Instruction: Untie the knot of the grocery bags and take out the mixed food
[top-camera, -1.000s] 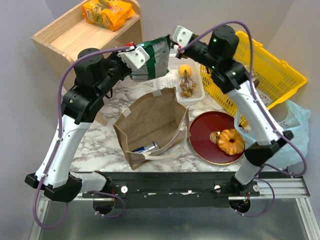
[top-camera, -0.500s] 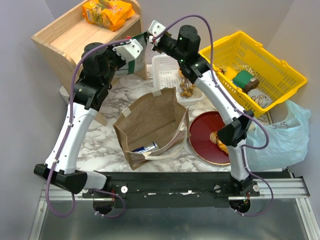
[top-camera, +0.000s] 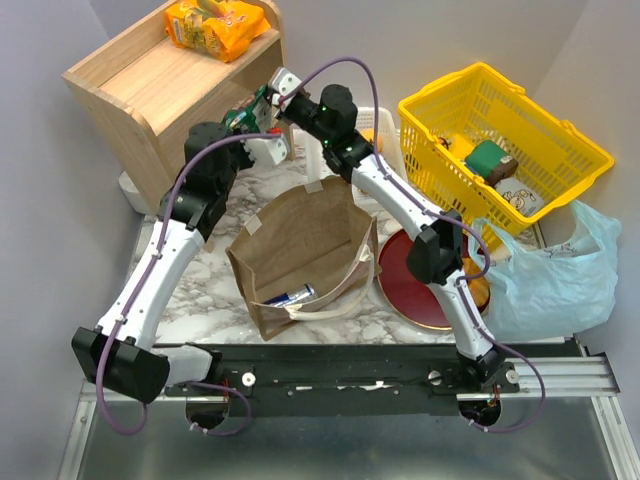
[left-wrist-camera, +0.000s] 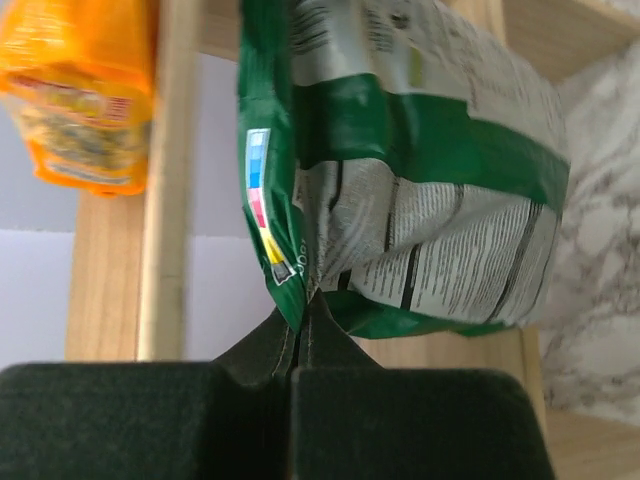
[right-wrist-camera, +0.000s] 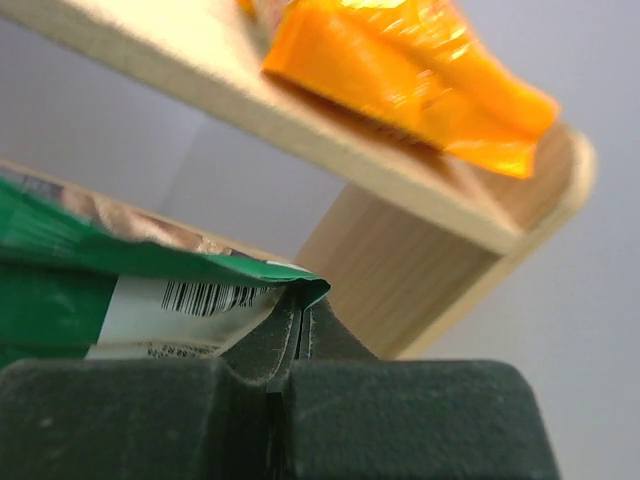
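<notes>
The left wrist view cuts off the green snack packet (left-wrist-camera: 420, 170).

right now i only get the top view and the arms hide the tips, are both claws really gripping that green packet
Observer: Yes for the left. Its wrist view shows the left claw shut on the green packet, pinching its side edge.
Operator: and the right one
Observer: The right claw is shut on a corner of the same packet, just beside the barcode.
</notes>
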